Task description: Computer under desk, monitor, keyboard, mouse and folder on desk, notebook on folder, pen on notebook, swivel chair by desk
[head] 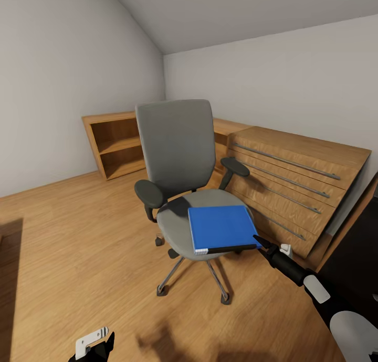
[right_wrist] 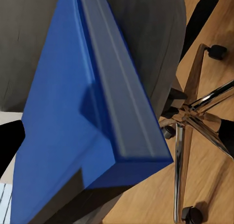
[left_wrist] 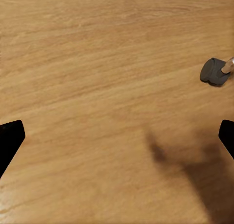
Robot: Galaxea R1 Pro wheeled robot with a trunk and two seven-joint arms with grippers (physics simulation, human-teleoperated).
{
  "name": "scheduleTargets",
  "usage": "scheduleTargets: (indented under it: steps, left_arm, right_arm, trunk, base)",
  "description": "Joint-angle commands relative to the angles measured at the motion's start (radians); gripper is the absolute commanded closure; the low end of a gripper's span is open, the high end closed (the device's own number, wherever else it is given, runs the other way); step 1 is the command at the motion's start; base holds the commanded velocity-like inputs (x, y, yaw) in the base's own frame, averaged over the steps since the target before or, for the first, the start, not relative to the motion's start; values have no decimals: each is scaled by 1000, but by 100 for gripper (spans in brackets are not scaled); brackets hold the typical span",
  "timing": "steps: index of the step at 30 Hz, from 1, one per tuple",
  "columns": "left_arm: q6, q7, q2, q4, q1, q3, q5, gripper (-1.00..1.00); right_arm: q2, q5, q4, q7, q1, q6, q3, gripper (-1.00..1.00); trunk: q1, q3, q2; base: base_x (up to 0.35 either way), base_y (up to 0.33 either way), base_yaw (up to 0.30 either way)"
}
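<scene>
1. While the swivel chair stands on the wooden floor, the folder lies flat on its seat, toward the seat's 4 o'clock edge.
2. The right gripper sits at the folder's 4 o'clock corner; the right wrist view shows its jaws spread wide, the folder between them, not clamped.
3. The left gripper hangs over bare floor, jaws wide, with a chair caster nearby.
4. A wooden drawer unit stands at the chair's 3 o'clock, a bookshelf at its 10 o'clock.

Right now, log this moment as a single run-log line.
stage: reaching for folder | folder: on swivel chair seat | right gripper: open, at folder corner | left gripper: open over floor
</scene>
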Motion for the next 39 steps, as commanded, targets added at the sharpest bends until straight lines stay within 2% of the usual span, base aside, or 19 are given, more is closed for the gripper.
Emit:
scheduleTargets:
  steps: [1, 26, 39]
  left_arm:
    - [-1, -8, -1, 0, -1, 4, 8, -100]
    - [-1, -7, 0, 0, -1, 5, 8, -100]
    - [-1, -8, 0, 0, -1, 5, 9, -100]
  right_arm:
    - [0, -6, 0, 1, -1, 8, -2, -100]
    - [2, -8, 4, 1, -1, 10, -1, -100]
    - [17, -6, 4, 1, -1, 10, -1, -100]
  trunk:
    - [0, -1, 0]
    - [0, -1, 0]
    - [0, -1, 0]
  base:
    - [0, 0, 0]
    - [0, 0, 0]
    - [0, 0, 0]
